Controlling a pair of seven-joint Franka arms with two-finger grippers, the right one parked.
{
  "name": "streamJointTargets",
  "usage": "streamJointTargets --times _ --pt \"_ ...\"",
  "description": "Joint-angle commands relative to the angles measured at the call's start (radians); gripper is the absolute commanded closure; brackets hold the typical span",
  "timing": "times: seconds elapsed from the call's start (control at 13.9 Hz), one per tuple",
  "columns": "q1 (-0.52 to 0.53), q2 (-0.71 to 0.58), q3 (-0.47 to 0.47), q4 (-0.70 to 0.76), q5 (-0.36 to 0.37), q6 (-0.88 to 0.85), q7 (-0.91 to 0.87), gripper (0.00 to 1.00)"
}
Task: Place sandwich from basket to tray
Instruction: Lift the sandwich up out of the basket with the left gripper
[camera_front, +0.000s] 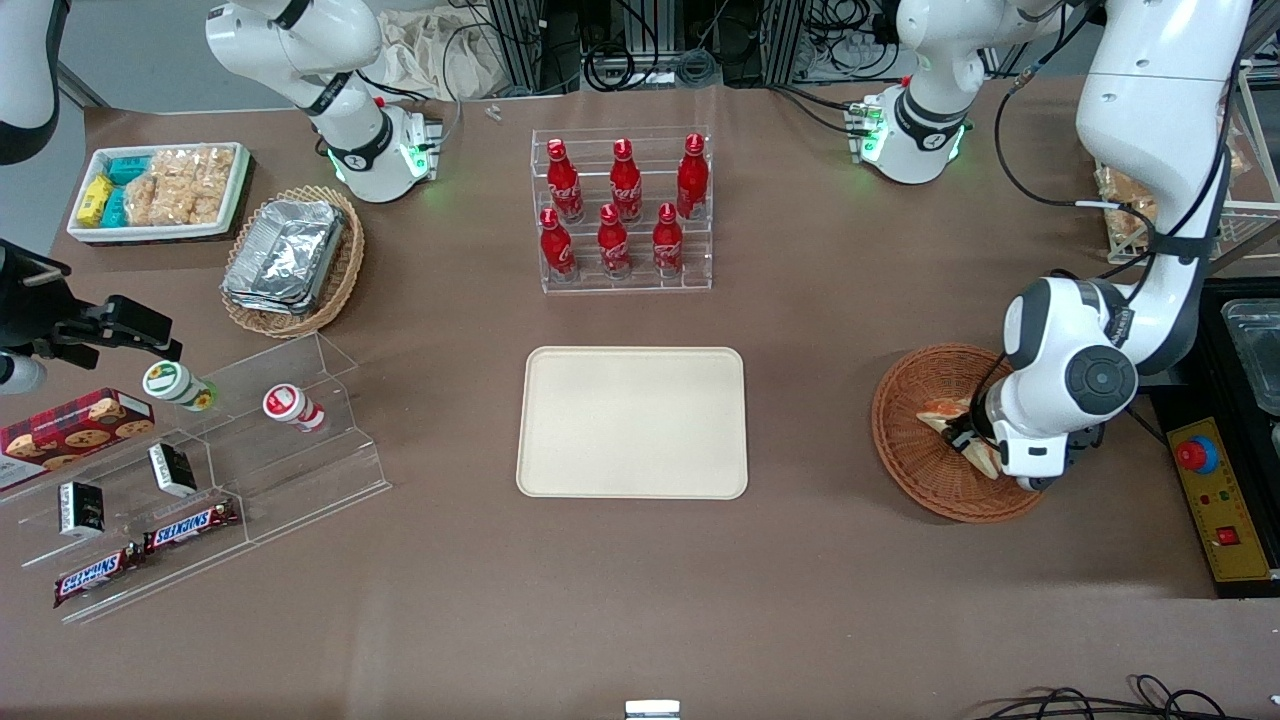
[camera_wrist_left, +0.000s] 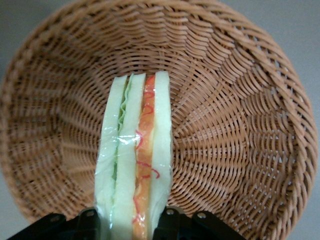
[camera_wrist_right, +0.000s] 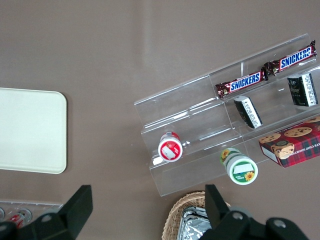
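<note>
The sandwich (camera_wrist_left: 134, 160) is not yet out of the basket (camera_front: 925, 470), so the task stands at its first step: the grasp looks made, the carry and the set-down are both left to do.

In the left wrist view the pincer (camera_wrist_left: 131, 222) has its two dark fingers (camera_wrist_left: 88, 220) pressed against the wrapped faces of the wedge, one on each side, with the bread, the green layer and the red-orange layer standing edge-on between them. The jaws are closed to the sandwich's thickness and hold nothing else. The woven floor of the basket fills the view around the wedge; whether the sandwich's lower edge rests on the wicker or is already lifted clear of it cannot be told.

In the front view the basket sits near the working arm's end of the desk (camera_front: 450, 600), with the arm's wrist bent low over it and covering part of its rim; a pale corner of the sandwich shows just beside the wrist housing.

The tray (camera_front: 632, 421) lies at the middle of the desk, well apart from the basket, and nothing rests on it.

What remains, as I judge it: raise the wedge over the basket rim, carry it across the bare stretch of desk between the two, lower it onto the tray, and let go
</note>
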Motion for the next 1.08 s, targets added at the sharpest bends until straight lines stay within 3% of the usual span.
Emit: streamJointTargets --times 0.0,0.36,0.58,0.79,1.01 --pt "0.004 -0.035 -0.004 0.176 0.017 -0.267 0.050 1.00" --pt "-0.002 -0.084 -0.012 0.425 0.003 -0.642 0.195 1.00" --pt "-0.001 -0.152 -0.088 0.485 0.002 -0.782 0.232 1.00" --pt "-0.002 -0.175 -0.235 0.489 -0.007 -0.808 0.196 1.00" --pt "-0.007 -0.148 -0.372 0.454 -0.043 -0.689 0.140 1.00"
